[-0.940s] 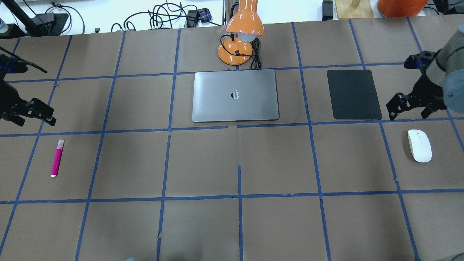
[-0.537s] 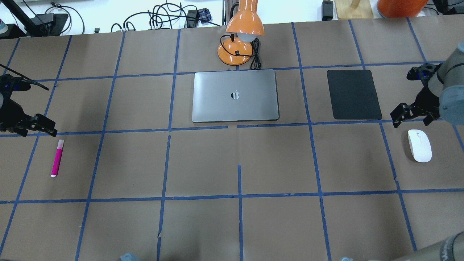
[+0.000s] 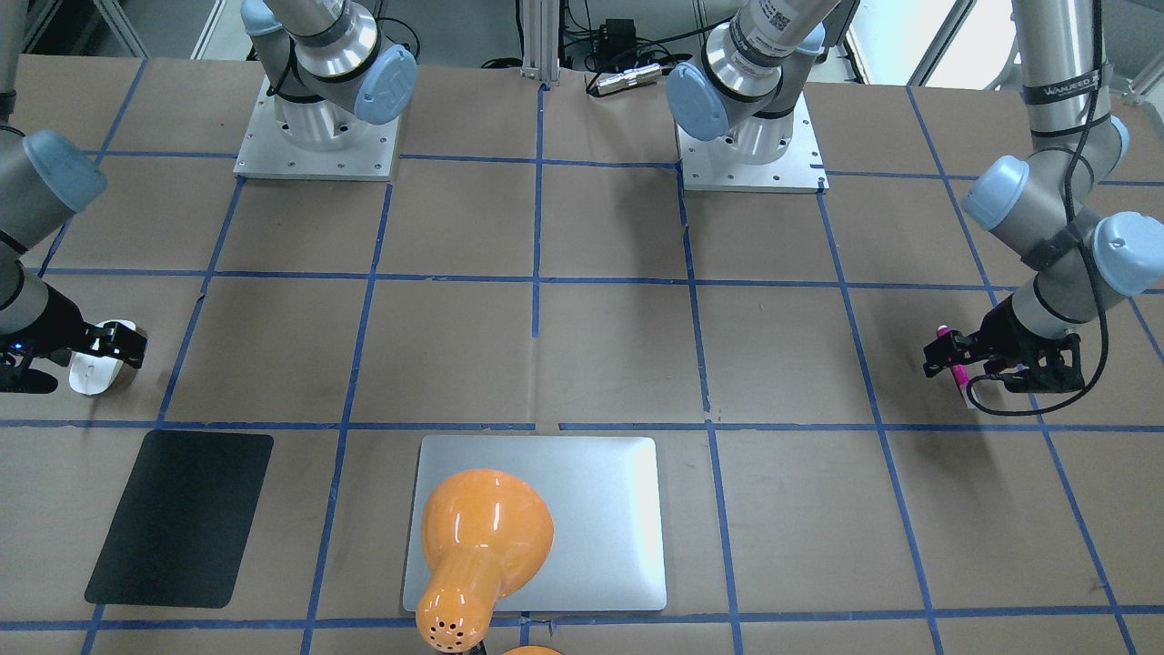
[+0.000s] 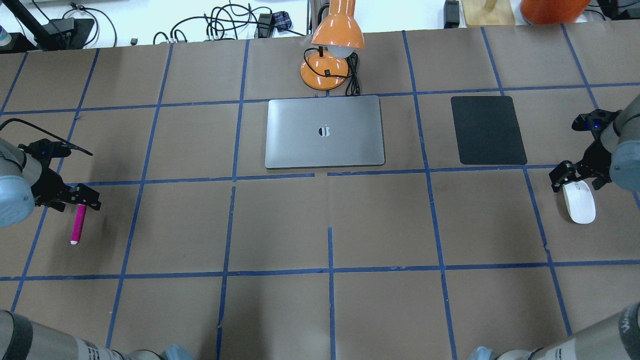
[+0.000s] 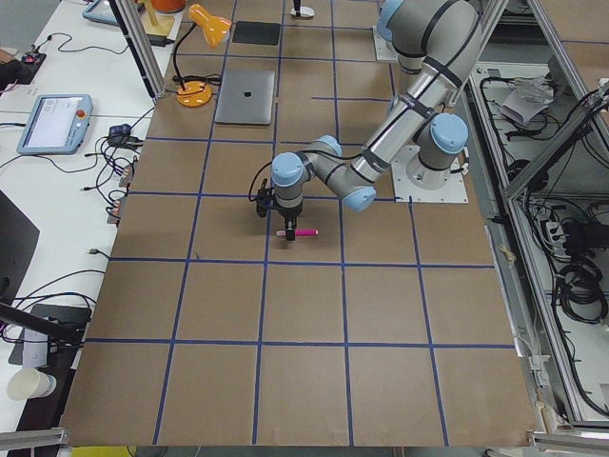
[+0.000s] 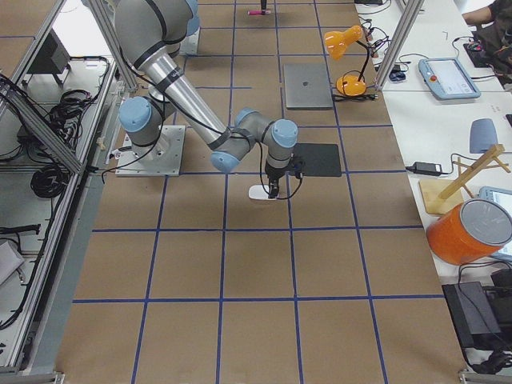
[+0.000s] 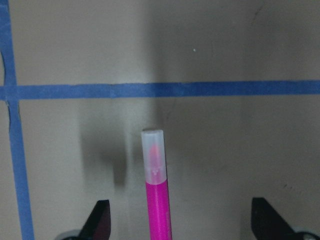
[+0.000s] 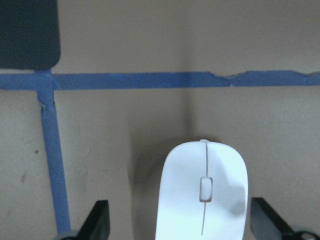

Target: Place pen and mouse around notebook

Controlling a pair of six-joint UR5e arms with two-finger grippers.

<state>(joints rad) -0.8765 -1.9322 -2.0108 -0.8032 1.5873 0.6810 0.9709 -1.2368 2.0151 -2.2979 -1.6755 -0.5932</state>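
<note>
The magenta pen (image 4: 78,223) lies on the table at the far left, its pale cap end pointing toward the far side. My left gripper (image 4: 75,200) is open and straddles that cap end; in the left wrist view the pen (image 7: 157,195) runs up between the two fingers (image 7: 100,222) without touching them. The white mouse (image 4: 580,202) rests at the far right. My right gripper (image 4: 580,181) is open over its far end, and the mouse (image 8: 202,195) sits between the spread fingers. The silver-grey notebook (image 4: 325,131) lies shut at the table's middle back.
An orange desk lamp (image 4: 332,55) with a black cord stands just behind the notebook, its shade hanging over it. A black mat (image 4: 487,130) lies between the notebook and the mouse. Blue tape lines grid the brown table. Both arm bases (image 3: 318,136) stand at the robot's side.
Both grippers have moved toward the robot's side of the table and lower. The left one now straddles the pen's cap end, and the right one now straddles the mouse's far end.
</note>
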